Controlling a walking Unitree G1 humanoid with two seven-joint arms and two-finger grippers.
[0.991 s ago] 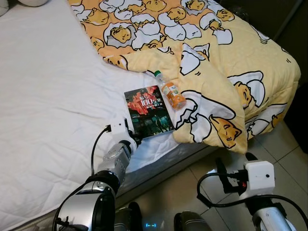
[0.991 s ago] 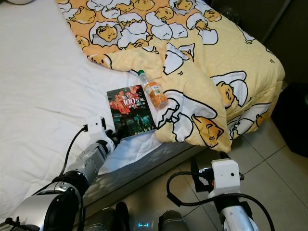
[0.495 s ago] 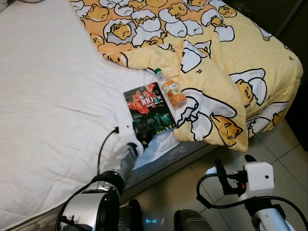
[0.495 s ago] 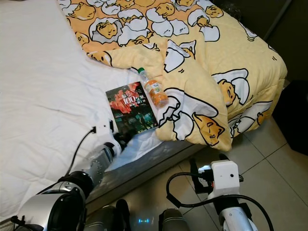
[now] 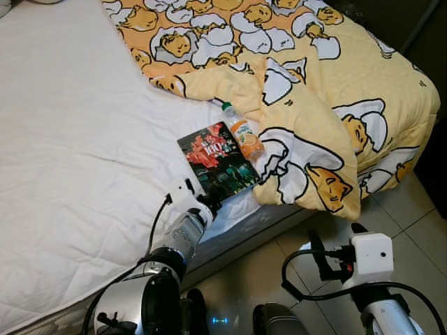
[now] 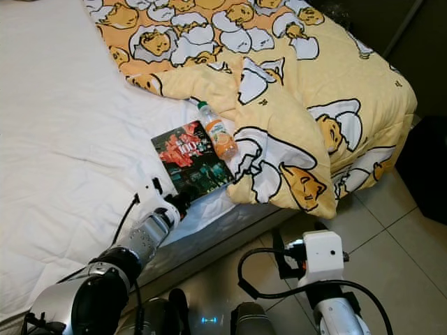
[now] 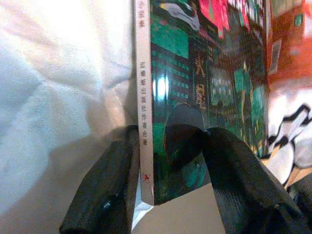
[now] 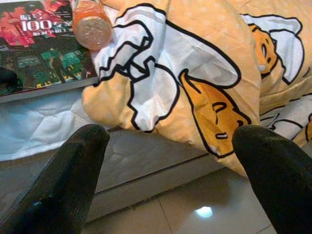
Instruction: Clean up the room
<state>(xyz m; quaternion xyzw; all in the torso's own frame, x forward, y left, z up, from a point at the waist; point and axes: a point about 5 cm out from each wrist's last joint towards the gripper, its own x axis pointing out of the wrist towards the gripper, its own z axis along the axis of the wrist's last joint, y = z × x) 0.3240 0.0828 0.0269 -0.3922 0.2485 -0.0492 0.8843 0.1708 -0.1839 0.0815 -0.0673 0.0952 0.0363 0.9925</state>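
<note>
A paperback book (image 5: 218,162) with a dark red and green cover lies on the white sheet (image 5: 77,146) near the bed's front edge. My left gripper (image 5: 211,202) is shut on its near corner: in the left wrist view one finger (image 7: 105,187) sits behind the spine and the other on the cover. A small orange juice bottle (image 5: 244,135) lies against the book's far right side, touching the duvet. My right gripper (image 5: 335,239) hangs open over the floor beside the bed, nothing between its fingers (image 8: 73,170).
A yellow duvet (image 5: 314,98) printed with egg characters is bunched over the right half of the bed and droops over the front edge. Beige floor tiles (image 5: 419,223) lie below. A dark piece of furniture (image 5: 434,164) stands at the far right.
My left gripper has moved a little to the right at the book's near corner and closed on it. The book has turned slightly, and the bottle has shifted a little with it.
</note>
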